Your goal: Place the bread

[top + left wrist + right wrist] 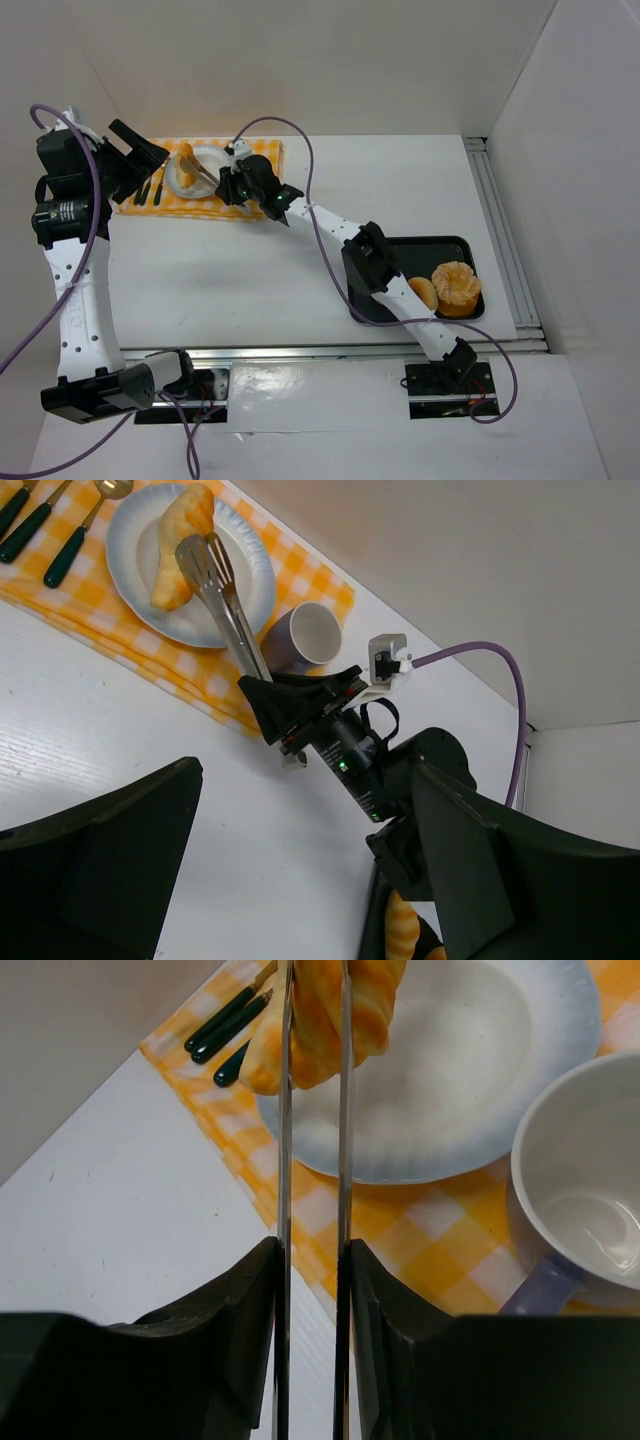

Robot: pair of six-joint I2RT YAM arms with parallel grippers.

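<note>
No text, brand or number can be read in any view. The left arm (62, 212), at about nine o'clock in the top view, carries a pale strip of print on its black motor, too small to make out.

Right gripper (312, 1295): at 6 o'clock, dark fingers (250, 1290) pressed onto both arms of the tongs (283, 1160).
Tongs: two steel arms running up to 12 o'clock.
Bread (320, 1020): pinched between the tong tips at 12 o'clock, over the plate's rim.
Plate (470, 1080): white, 1 o'clock — on the checked cloth (400, 1230).
Mug (580, 1175): 3 o'clock, upright — just beside the plate.
Cutlery (225, 1025): dark handles, 11 o'clock.
</note>
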